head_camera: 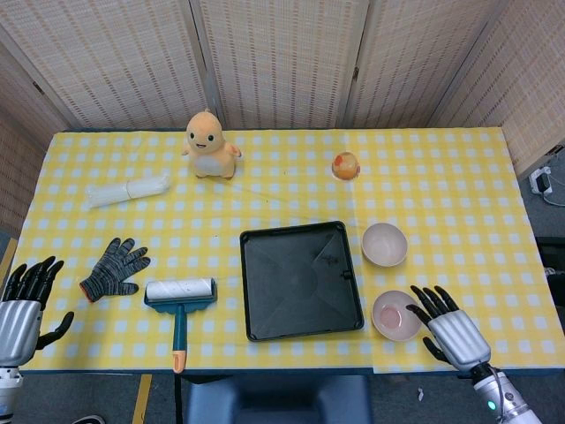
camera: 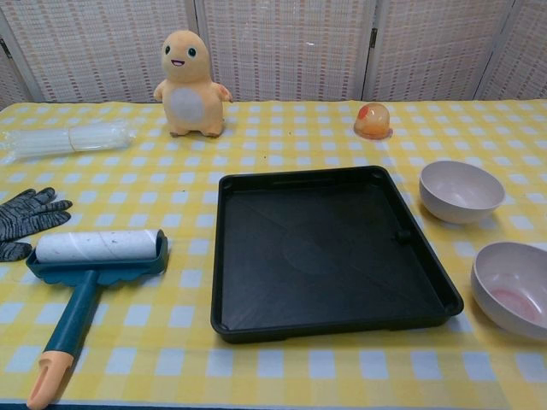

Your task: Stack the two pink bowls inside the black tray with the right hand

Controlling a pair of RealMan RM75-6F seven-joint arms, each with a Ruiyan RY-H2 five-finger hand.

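Note:
Two pink bowls stand on the yellow checked cloth, right of the black tray (head_camera: 300, 281) (camera: 329, 248). The far bowl (head_camera: 385, 244) (camera: 461, 190) is plain inside. The near bowl (head_camera: 395, 315) (camera: 514, 289) has a reddish patch in its bottom. My right hand (head_camera: 453, 332) is open, fingers spread, just right of the near bowl at the table's front edge with a fingertip over the bowl's rim. Off the table's front left corner my left hand (head_camera: 22, 305) is open and holds nothing. The chest view shows neither hand. The tray is empty.
Left of the tray lie a teal lint roller (head_camera: 181, 298) (camera: 88, 265) and a grey knit glove (head_camera: 116, 268) (camera: 26, 220). At the back stand an orange plush toy (head_camera: 210, 143) (camera: 189, 83), a clear plastic roll (head_camera: 128, 189) (camera: 68, 138) and a small orange ball (head_camera: 345, 165) (camera: 373, 120).

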